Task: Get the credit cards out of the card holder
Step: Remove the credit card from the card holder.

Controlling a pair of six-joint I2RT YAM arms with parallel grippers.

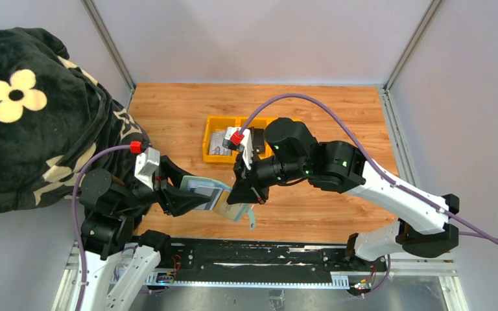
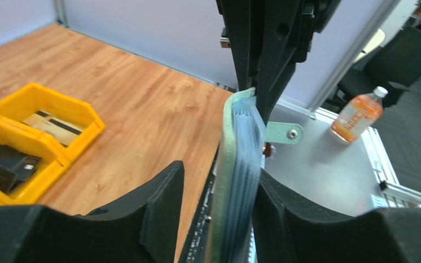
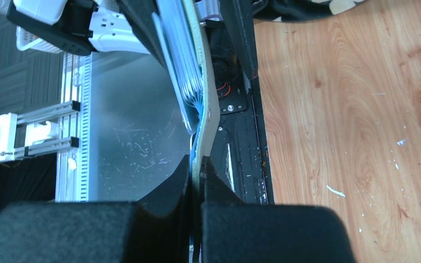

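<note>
The sage-green card holder (image 1: 204, 189) hangs open in the air over the table's near edge, held between both arms. My right gripper (image 1: 246, 194) is shut on its green cover flap (image 3: 204, 118). My left gripper (image 2: 219, 170) brackets the pale grey-blue pocket stack (image 2: 241, 164): the right finger (image 2: 285, 213) touches it and a gap shows beside the left finger (image 2: 161, 203). The snap tab (image 2: 282, 133) sticks out sideways. Two things lie in the yellow tray, a silver-grey one (image 1: 220, 142) and a black one (image 1: 257, 139). I cannot tell whether a card sits in the pockets.
The yellow three-part tray (image 1: 214, 123) stands mid-table behind the grippers. A black flowered blanket (image 1: 26, 110) covers the left side. The black rail (image 1: 246, 253) runs along the near edge. Off the table stands an orange drink bottle (image 2: 356, 115).
</note>
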